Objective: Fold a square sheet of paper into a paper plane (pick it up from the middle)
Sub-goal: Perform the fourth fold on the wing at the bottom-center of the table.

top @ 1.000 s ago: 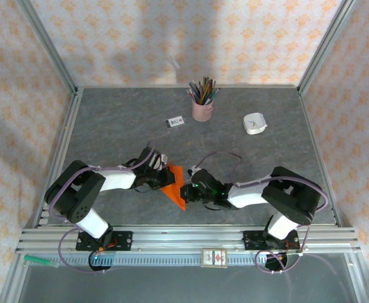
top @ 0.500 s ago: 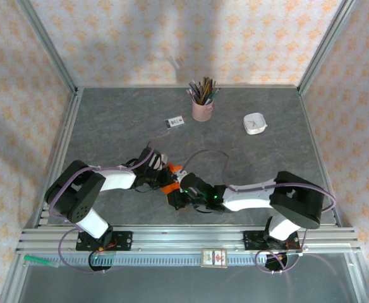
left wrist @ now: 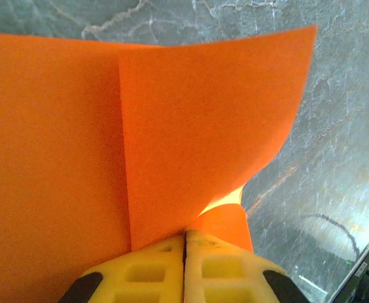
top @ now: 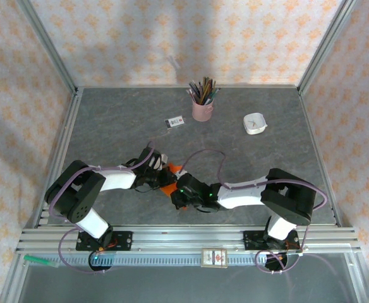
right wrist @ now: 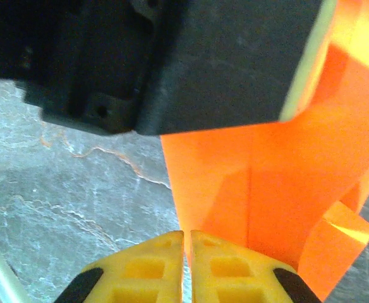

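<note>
top view: the left gripper (top: 162, 178) and right gripper (top: 180, 193) meet at the square sheet of paper (top: 170, 187), partly folded, near the six o'clock edge of the table (top: 108, 126); a pencil cup (top: 202, 108) stands well apart at twelve.

left wrist: the jaws are closed on the sheet's crease, with a flap curling toward two o'clock.

right wrist: the jaws look nearly shut over the sheet's left edge at six o'clock.

the likely risk: two opposing grips pulling unevenly could tear the thin paper or skew the crease.
</note>
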Available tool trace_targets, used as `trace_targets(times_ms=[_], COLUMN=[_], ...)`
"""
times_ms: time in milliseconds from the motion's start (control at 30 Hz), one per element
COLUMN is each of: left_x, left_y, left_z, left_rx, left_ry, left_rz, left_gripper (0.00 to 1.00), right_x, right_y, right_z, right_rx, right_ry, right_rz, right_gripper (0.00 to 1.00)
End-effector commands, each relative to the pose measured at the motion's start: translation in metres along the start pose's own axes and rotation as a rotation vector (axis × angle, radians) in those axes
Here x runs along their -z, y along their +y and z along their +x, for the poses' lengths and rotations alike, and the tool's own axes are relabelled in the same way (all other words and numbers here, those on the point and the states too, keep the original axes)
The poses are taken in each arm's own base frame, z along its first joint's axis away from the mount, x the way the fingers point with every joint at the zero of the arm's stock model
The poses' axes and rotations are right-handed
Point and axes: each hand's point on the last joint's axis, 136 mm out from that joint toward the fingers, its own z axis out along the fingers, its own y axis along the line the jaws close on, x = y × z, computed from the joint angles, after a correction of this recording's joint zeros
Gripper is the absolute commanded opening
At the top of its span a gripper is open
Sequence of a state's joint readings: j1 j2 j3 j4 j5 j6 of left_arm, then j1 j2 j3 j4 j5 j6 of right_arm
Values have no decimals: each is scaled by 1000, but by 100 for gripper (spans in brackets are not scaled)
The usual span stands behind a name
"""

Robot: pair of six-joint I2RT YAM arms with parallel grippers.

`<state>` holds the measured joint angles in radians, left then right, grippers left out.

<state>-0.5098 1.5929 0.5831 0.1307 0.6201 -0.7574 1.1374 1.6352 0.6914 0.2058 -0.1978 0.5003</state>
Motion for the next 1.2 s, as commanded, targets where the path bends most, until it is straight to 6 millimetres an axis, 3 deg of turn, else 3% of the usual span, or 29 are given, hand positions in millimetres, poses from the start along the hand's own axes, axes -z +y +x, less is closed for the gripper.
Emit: trace_targets(times_ms=[0, 300, 767, 1167], left_x=[-6, -6, -8, -8], left_y=[32, 33, 43, 49], left_z=[8, 8, 9, 10], left_rx=[25, 24, 42, 51], left_ry=[21, 22, 15, 6], left_rz=[-123, -127, -166, -185], left_gripper=[10, 10, 10, 10], right_x=[1, 0, 9, 20], right_y=[-15, -23, -30, -22], right_z=[6, 16, 57, 91], right_rx=[-9, -31, -56, -14], right_ry=[1, 14, 120, 226], right_rz=[48, 49, 56, 37], right_gripper=[11, 10, 8, 7])
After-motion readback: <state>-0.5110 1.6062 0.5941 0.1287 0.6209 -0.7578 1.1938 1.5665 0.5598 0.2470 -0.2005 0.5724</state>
